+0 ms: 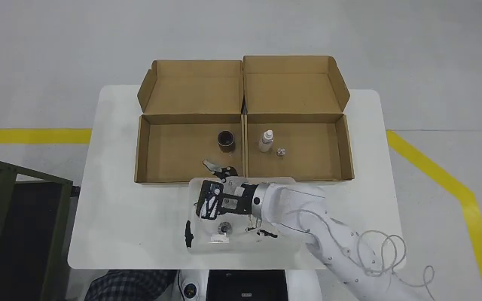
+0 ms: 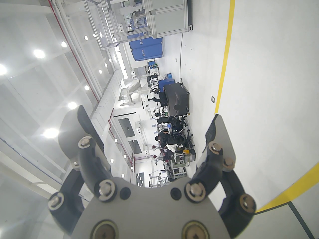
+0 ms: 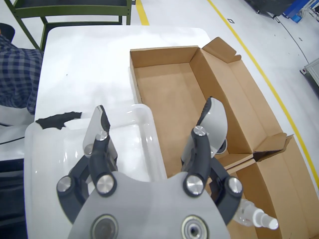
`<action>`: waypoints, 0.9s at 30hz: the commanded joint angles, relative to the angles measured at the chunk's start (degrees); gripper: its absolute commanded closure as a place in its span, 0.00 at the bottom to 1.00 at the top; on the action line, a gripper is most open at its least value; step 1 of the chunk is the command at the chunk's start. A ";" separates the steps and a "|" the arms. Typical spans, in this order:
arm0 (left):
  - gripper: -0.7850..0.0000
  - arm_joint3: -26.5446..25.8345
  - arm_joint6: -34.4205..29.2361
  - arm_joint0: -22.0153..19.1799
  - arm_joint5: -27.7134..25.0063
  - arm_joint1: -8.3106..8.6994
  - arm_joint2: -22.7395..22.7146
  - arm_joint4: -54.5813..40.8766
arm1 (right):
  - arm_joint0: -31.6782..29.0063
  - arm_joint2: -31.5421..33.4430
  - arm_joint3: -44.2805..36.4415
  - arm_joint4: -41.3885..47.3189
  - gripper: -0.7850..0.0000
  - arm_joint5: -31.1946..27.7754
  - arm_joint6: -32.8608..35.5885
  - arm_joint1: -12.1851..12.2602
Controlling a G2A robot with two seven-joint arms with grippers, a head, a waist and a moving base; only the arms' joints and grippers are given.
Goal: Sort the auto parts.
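Right gripper (image 3: 157, 118), jaws spread and empty, hangs over the rim where the clear plastic tray (image 3: 44, 165) meets the left brown cardboard box (image 3: 169, 93). 1 dark cylindrical part (image 1: 226, 138) stands in that box just beyond it; left gripper (image 2: 149, 114) gapes empty too.

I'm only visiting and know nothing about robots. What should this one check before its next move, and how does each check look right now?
1. Right gripper open with nothing between its fingers: ok.
2. Left gripper open, empty, pointing out at the room and not at the table: ok.
3. Parts waiting in the clear tray: ok, a small round part lies there.
4. Both boxes open with free floor: ok. The left box holds a dark round part, the right box a white bottle.
5. Which box the next part belongs in: cannot tell.
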 commanded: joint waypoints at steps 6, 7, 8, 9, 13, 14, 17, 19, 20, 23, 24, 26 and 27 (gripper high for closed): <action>0.00 0.00 0.00 0.00 0.00 0.00 0.00 0.00 | -7.43 1.60 -2.61 -4.01 0.20 -2.35 -0.94 1.66; 0.00 0.00 0.00 0.00 0.00 0.00 0.00 0.00 | -8.24 1.72 -2.85 -4.56 0.21 -2.61 -1.12 1.85; 0.00 0.00 0.00 0.00 0.00 0.00 0.00 0.00 | -8.91 1.81 -2.99 -5.28 0.20 -2.88 -1.16 2.03; 0.00 0.00 0.00 0.00 0.00 0.00 0.00 0.00 | -9.50 1.85 -3.05 -5.92 0.20 -3.12 -1.21 2.18; 0.00 0.00 0.00 0.00 0.00 0.00 0.00 0.00 | -11.28 2.08 -3.18 -7.60 0.21 -3.49 -1.43 2.65; 0.00 0.00 0.00 0.00 0.00 0.00 0.00 0.00 | -11.57 2.12 -3.19 -8.09 0.21 -3.64 -1.24 2.76; 0.00 0.00 0.00 0.00 0.00 0.00 0.00 0.00 | -12.30 2.31 -3.01 -8.76 0.22 -4.00 -0.81 3.02; 0.00 0.00 0.00 0.00 0.00 0.00 0.00 0.00 | -12.62 2.35 -2.66 -8.94 0.23 -4.84 0.18 3.19; 0.00 0.00 0.00 0.00 0.00 0.00 0.00 0.00 | -12.73 2.42 -2.48 -8.81 0.22 -5.13 0.49 3.26; 0.00 0.00 0.00 0.00 0.00 0.00 0.00 0.00 | -12.88 2.69 -1.93 -8.15 0.25 -5.20 1.22 3.38; 0.00 0.00 0.00 0.00 0.00 0.00 0.00 0.00 | -12.82 2.75 -1.70 -7.85 0.25 -5.31 1.42 3.40; 0.00 0.00 0.00 0.00 0.00 0.00 0.00 0.00 | -12.61 2.84 -1.15 -6.90 0.25 -5.67 1.77 3.43; 0.00 0.00 0.00 0.00 0.00 0.00 0.00 0.00 | -12.44 2.81 -0.78 -6.48 0.25 -6.01 2.38 3.44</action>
